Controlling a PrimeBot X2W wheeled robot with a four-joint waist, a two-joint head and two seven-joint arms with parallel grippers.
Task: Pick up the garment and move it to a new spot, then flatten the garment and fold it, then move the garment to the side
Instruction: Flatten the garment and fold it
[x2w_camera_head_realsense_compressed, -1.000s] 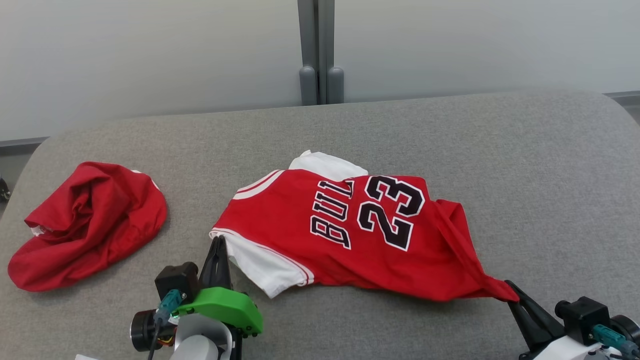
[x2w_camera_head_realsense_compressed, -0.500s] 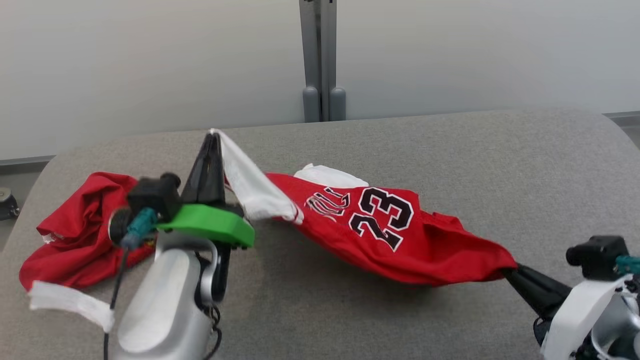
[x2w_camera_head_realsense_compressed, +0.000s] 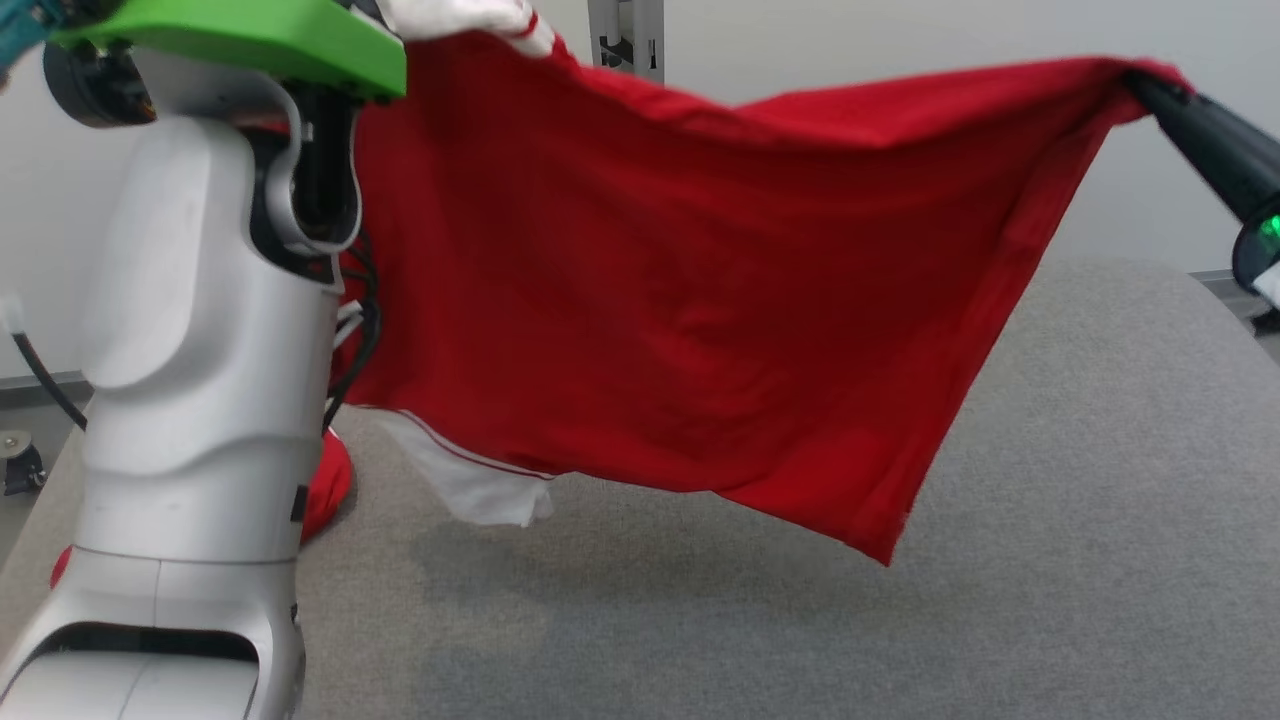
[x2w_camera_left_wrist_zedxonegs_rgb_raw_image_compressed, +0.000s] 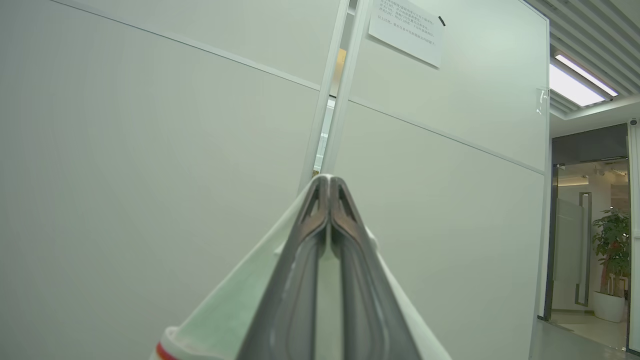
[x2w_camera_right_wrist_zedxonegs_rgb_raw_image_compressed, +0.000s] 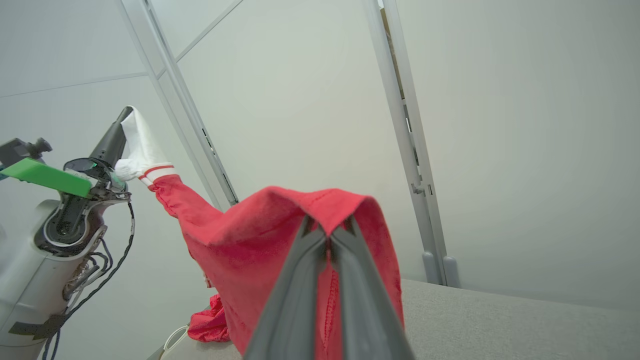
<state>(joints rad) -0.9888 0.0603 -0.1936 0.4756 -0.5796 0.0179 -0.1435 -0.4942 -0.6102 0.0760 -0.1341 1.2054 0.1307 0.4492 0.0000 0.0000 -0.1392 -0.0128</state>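
The garment (x2w_camera_head_realsense_compressed: 680, 300), a red jersey with white sleeves, hangs in the air above the grey table (x2w_camera_head_realsense_compressed: 1100, 520), stretched between both grippers with its plain red side towards the head camera. My left gripper (x2w_camera_left_wrist_zedxonegs_rgb_raw_image_compressed: 327, 182) is shut on a white sleeve (x2w_camera_right_wrist_zedxonegs_rgb_raw_image_compressed: 142, 145), held high at the upper left. My right gripper (x2w_camera_head_realsense_compressed: 1140, 85) is shut on a red corner at the upper right, with red cloth draped over its fingertips (x2w_camera_right_wrist_zedxonegs_rgb_raw_image_compressed: 327, 227). The lower hem and a white sleeve (x2w_camera_head_realsense_compressed: 480, 490) dangle just above the tabletop.
A second crumpled red garment (x2w_camera_head_realsense_compressed: 330, 480) lies on the table's left side, mostly hidden behind my pale left forearm (x2w_camera_head_realsense_compressed: 190, 350). A white partition wall with a grey post (x2w_camera_head_realsense_compressed: 625, 35) stands behind the table. Bare grey tabletop stretches to the front and right.
Both arms have risen and lifted the jersey off the table. It now hangs spread between them instead of sagging onto the surface. The head camera has also shifted.
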